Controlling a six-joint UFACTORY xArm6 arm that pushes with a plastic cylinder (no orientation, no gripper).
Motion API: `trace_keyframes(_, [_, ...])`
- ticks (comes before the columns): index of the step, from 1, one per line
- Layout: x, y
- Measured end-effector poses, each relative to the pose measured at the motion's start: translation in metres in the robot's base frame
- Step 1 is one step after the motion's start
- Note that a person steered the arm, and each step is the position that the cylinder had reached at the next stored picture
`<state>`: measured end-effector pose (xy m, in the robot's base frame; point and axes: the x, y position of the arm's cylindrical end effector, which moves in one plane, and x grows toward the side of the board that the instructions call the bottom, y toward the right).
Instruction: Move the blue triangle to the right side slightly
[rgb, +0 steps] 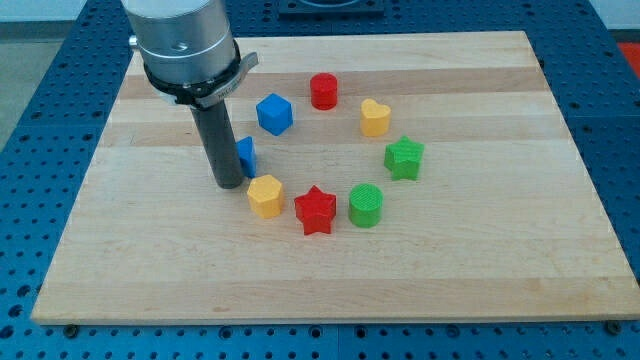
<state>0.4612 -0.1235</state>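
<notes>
Rod upright, my tip (228, 185) touching blue triangle (246, 153) left side

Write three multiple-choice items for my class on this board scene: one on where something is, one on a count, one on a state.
1. Where is my tip relative to the blue triangle?
A. at its left side, in the view
B. at its right side
C. far off at the board's right edge

2. How many blocks are green?
A. one
B. two
C. three

3. How does the blue triangle show?
A. in full view
B. partly hidden behind the rod
C. stacked on the blue cube

Answers: 1 A, the rod stands directly on the triangle's left. 2 B, the green star and the green cylinder. 3 B, the rod covers its left part.
</notes>
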Motion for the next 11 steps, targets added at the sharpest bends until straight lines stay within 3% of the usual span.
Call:
trace_keyframes(3, [-0.006, -0.032])
trace_keyframes(8, [-0.020, -0.010])
trace_keyframes(11, [-0.111, -0.018])
